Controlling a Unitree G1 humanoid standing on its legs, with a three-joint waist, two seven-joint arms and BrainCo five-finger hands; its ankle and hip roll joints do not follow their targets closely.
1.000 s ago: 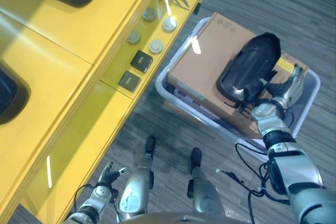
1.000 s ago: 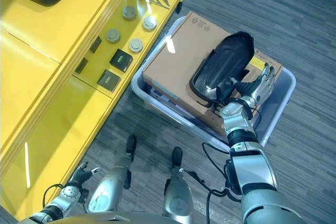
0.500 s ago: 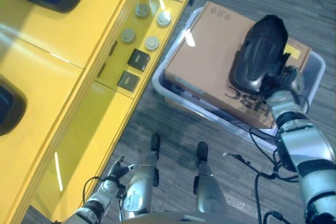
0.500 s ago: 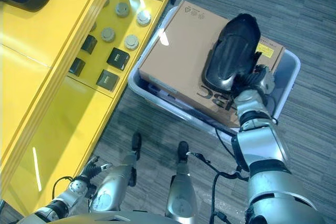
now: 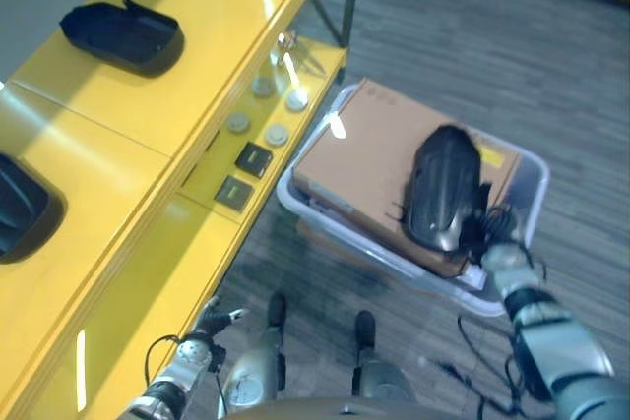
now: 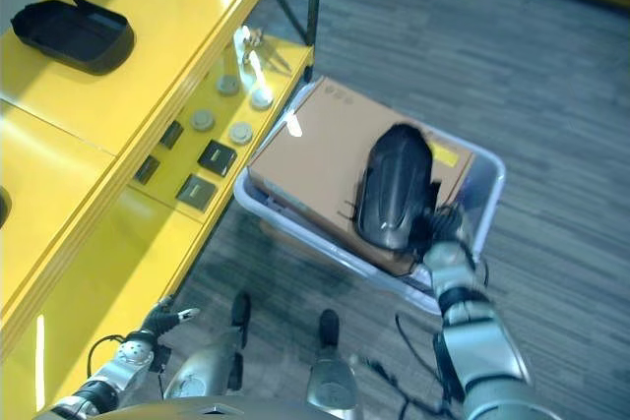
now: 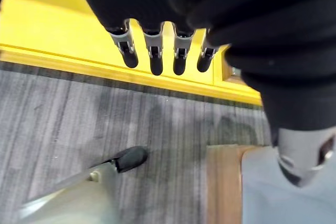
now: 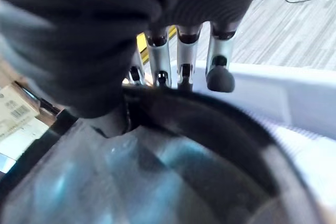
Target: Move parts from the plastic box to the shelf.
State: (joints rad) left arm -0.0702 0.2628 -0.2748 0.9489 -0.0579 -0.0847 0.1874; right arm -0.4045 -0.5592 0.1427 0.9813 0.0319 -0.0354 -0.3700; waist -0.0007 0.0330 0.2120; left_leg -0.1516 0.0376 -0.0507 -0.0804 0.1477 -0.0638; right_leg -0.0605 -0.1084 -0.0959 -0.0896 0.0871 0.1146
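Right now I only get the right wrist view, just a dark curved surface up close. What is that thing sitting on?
Observer: It's a black moulded plastic shell lying on a brown cardboard box inside the pale plastic tub.
Operator: Where's my right robot hand on it?
Observer: The right robot hand is at the shell's end nearest the robot.
Operator: And the other one?
Observer: The left robot hand hangs open, low beside the yellow shelf.
Operator: Anything on top there?
Observer: Another black shell.
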